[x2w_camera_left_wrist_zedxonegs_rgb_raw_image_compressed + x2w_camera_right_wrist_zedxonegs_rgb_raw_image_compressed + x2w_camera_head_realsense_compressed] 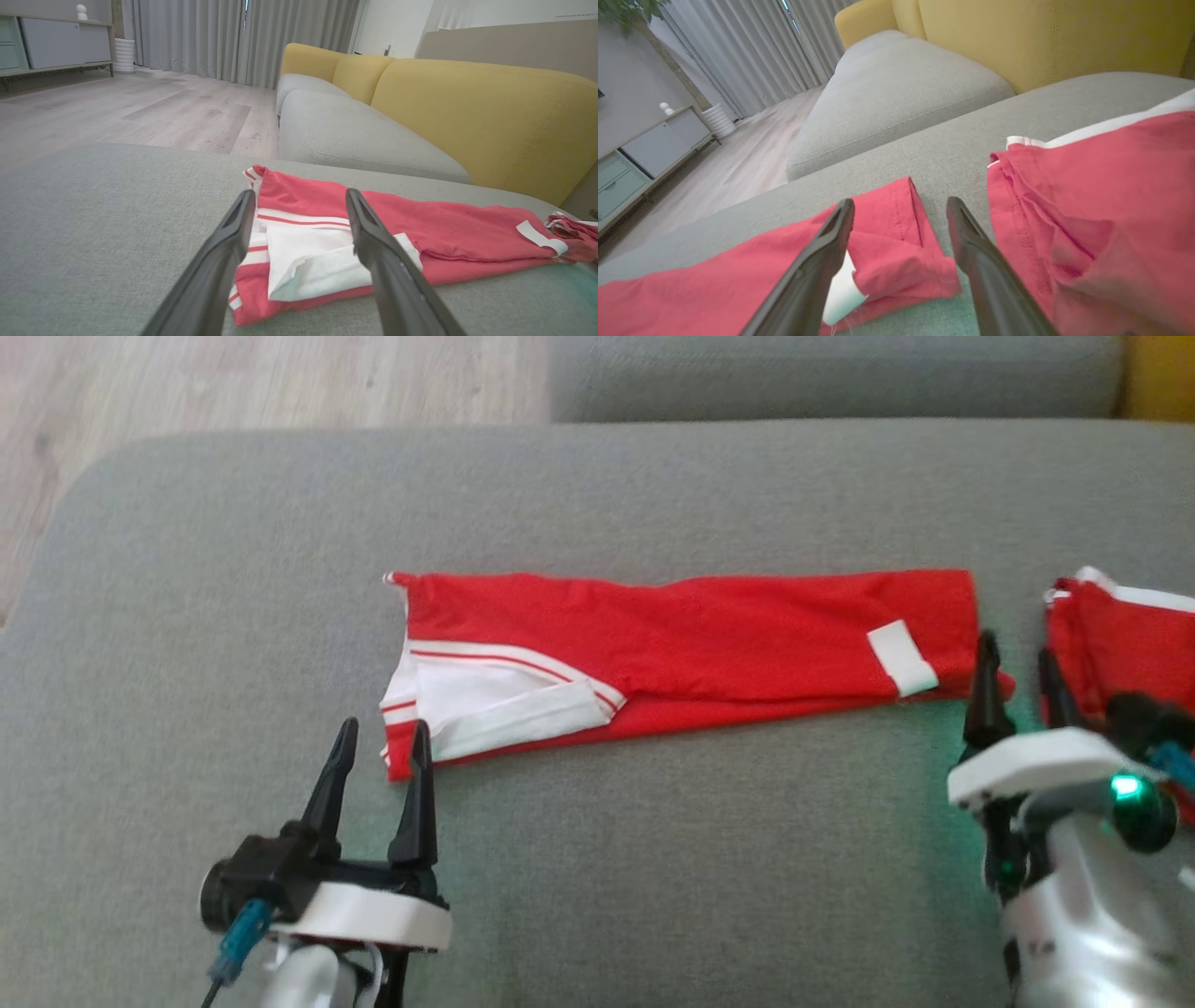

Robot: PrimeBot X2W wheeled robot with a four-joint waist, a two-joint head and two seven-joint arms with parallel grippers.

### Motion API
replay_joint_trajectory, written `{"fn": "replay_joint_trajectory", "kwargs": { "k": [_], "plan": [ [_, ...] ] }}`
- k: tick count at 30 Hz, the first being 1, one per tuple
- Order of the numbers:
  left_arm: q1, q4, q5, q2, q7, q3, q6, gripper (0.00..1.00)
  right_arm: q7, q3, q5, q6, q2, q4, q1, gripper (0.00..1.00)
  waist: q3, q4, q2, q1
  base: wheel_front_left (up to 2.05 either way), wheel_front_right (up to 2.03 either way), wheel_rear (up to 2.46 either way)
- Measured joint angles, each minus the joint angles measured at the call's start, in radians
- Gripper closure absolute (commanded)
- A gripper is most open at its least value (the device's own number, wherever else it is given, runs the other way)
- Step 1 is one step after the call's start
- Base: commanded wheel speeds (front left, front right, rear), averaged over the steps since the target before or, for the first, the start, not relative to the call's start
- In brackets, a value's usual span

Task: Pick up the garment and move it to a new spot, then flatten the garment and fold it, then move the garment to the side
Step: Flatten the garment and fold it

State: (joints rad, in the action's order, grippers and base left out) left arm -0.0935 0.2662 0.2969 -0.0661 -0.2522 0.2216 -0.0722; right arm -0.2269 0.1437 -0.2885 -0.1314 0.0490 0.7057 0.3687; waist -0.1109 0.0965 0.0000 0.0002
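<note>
The garment [700, 635] is red with white stripes and a white tag, lying as a long folded strip across the grey cushion [233, 569]. My left gripper [385, 728] is open just in front of its striped left end, with one fingertip over the hem. In the left wrist view the garment [420, 224] stretches away to the right behind my left gripper [300, 193]. At the strip's right end my right gripper [1016, 649] is open. The right wrist view shows that end of the garment [738, 270] under and between the fingers of my right gripper [901, 201], which hold nothing.
A second red piece of clothing [1120, 644] lies bunched at the right edge, close beside my right gripper, and shows large in the right wrist view [1087, 186]. Behind are another grey seat [840, 373], yellow backrests [467, 102] and wood floor [187, 383] to the left.
</note>
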Motion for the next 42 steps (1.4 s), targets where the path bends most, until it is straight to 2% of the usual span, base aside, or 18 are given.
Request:
{"fn": "replay_joint_trajectory", "kwargs": {
  "k": [7, 15, 16, 17, 18, 24, 27, 36, 42],
  "plan": [
    [-0.024, 0.019, -0.016, 0.012, 0.000, -0.002, -0.026, 0.00, 0.033, 0.139, 0.046, 0.000, 0.001, 0.263, 0.157, 0.00, -0.060, 0.037, 0.0000, 0.0000, 0.00, 0.00, 0.00],
    [-0.059, 0.021, -0.057, 0.015, 0.000, -0.002, -0.035, 0.00, 0.038, 0.206, 0.112, 0.000, 0.008, 0.440, 0.275, 0.00, -0.086, 0.045, 0.0000, -0.0001, 0.00, 0.00, 0.00],
    [-0.062, 0.021, -0.060, 0.016, 0.000, -0.002, -0.035, 0.00, 0.038, 0.204, 0.112, 0.000, 0.012, 0.462, 0.291, 0.09, -0.087, 0.044, 0.0000, -0.0001, 0.00, 0.00, 0.00],
    [-0.065, 0.021, -0.060, 0.016, 0.000, -0.003, -0.038, 0.00, 0.038, 0.196, 0.111, 0.000, 0.015, 0.484, 0.306, 0.75, -0.087, 0.042, 0.0000, -0.0001, 0.00, 0.00, 0.00],
    [-0.067, 0.021, -0.060, 0.016, 0.000, -0.003, -0.040, 0.00, 0.031, 0.184, 0.110, 0.000, 0.019, 0.503, 0.317, 1.00, -0.087, 0.040, 0.0000, -0.0001, 0.00, 0.00, 0.00],
    [-0.066, 0.022, -0.061, 0.016, 0.000, -0.008, -0.043, 0.00, -0.005, 0.089, 0.058, 0.000, 0.020, 0.553, 0.323, 1.00, -0.069, 0.019, 0.0000, -0.0001, 0.00, 0.00, 0.00],
    [-0.066, 0.020, -0.060, 0.016, 0.000, -0.024, -0.043, 0.00, -0.014, 0.072, 0.049, 0.000, 0.016, 0.539, 0.312, 1.00, -0.052, 0.004, 0.0000, -0.0001, 0.00, 0.00, 0.00],
    [-0.050, -0.014, -0.048, 0.017, 0.000, -0.026, -0.034, 0.00, -0.021, 0.151, 0.122, 0.000, 0.028, 0.258, 0.161, 1.00, 0.012, -0.035, 0.0000, -0.0002, 0.00, 0.00, 0.00],
    [-0.018, -0.016, -0.031, 0.017, 0.000, -0.020, -0.027, 0.00, -0.020, 0.137, 0.139, 0.000, 0.021, 0.157, 0.117, 1.00, 0.047, -0.038, 0.0000, -0.0003, 0.00, 0.00, 0.00]
  ]
}}
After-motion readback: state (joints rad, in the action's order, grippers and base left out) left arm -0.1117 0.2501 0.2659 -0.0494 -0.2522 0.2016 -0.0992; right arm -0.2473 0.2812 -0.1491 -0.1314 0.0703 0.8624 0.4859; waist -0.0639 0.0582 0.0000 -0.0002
